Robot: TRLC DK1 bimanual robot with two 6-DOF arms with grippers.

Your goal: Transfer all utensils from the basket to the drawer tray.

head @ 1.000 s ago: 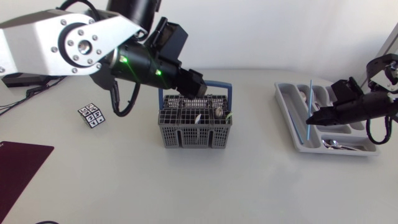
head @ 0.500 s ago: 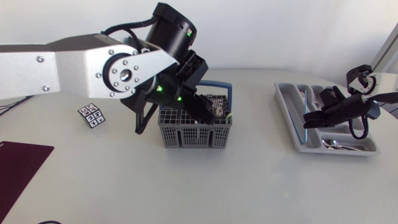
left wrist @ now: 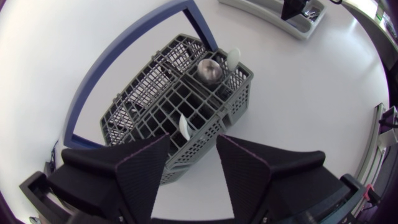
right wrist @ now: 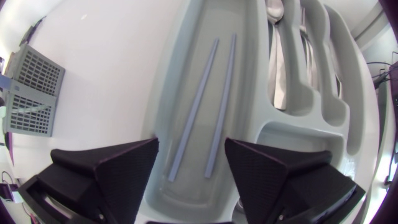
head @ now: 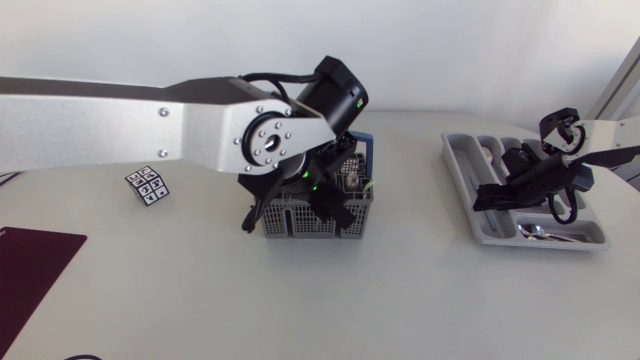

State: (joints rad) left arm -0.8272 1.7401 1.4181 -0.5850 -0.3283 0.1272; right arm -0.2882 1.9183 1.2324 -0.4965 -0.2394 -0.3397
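My left gripper (left wrist: 193, 140), fingers spread wide and empty above the grey basket (left wrist: 239, 93), should drop straight down to straddle the white utensil handle (left wrist: 185, 128) before closing.

The blue-handled grey grid basket (left wrist: 143, 106) stands upright mid-desk, with a white spoon (left wrist: 185, 127) and a metal spoon (left wrist: 210, 70) in its cells. Well apart, the pale drawer tray (right wrist: 177, 74) holds two blue chopsticks (right wrist: 193, 112) side by side in one compartment, with metal cutlery (right wrist: 278, 68) in the compartment beside them.

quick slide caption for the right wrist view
Open right gripper hovers above two blue chopsticks lying side by side in the long compartment of the tray.
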